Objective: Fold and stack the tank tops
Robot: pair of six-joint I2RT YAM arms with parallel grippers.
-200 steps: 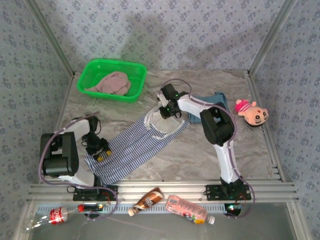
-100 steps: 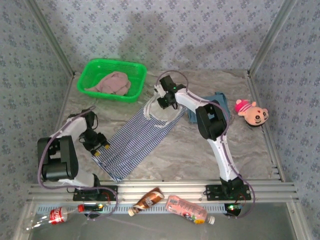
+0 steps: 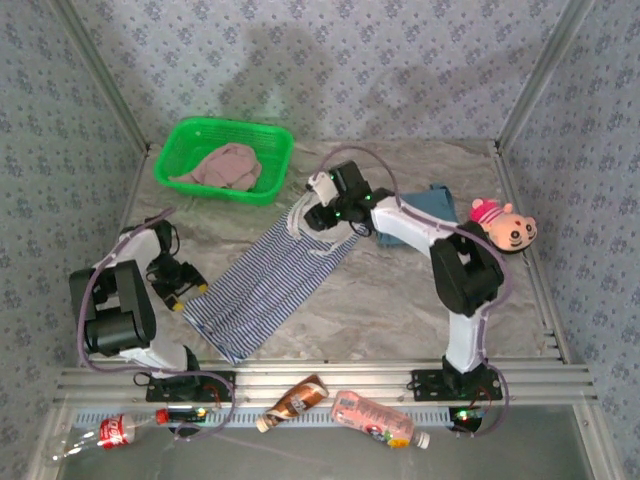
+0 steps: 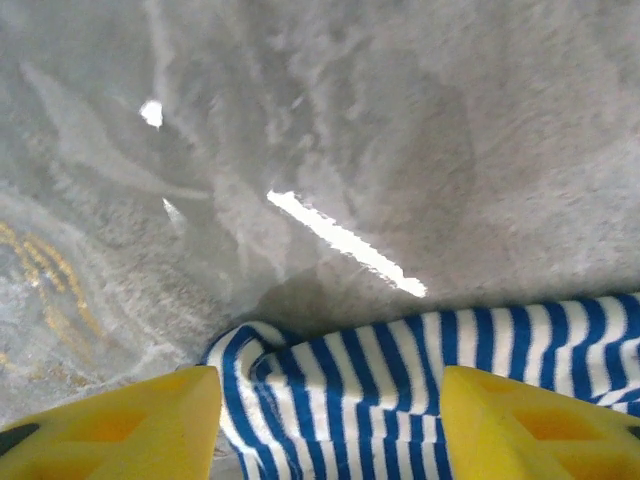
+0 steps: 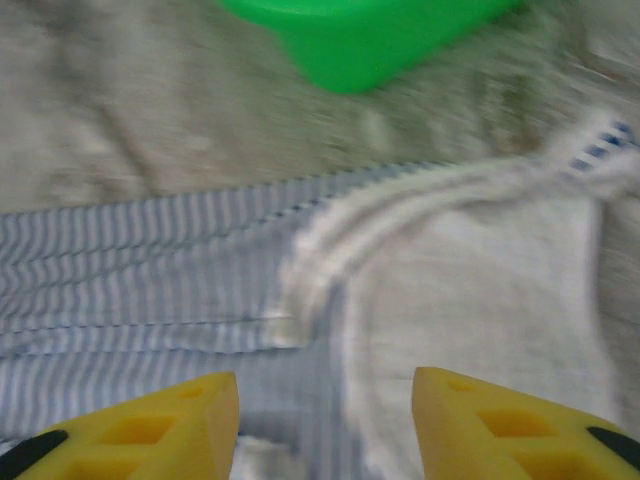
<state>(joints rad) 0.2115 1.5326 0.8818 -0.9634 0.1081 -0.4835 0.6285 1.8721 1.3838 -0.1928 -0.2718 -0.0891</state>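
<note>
The table (image 3: 400, 300) is a grey, marbled slab, closed in by patterned walls on three sides and edged along its near side by aluminium rails (image 3: 320, 378); a green basket (image 3: 200, 140) stands at the far left corner; the striped tank top (image 3: 262, 288) lies spread flat on a diagonal, its hem toward the near left and its straps toward the far middle, near the basket's near right corner; in the left wrist view one hem corner curls over on itself against the bare surface; the teal-blue tank top (image 3: 432, 198) lies far right of centre, to the right of the straps; a pink plush toy (image 3: 503, 226) lies just beside it, close to the right wall.
</note>
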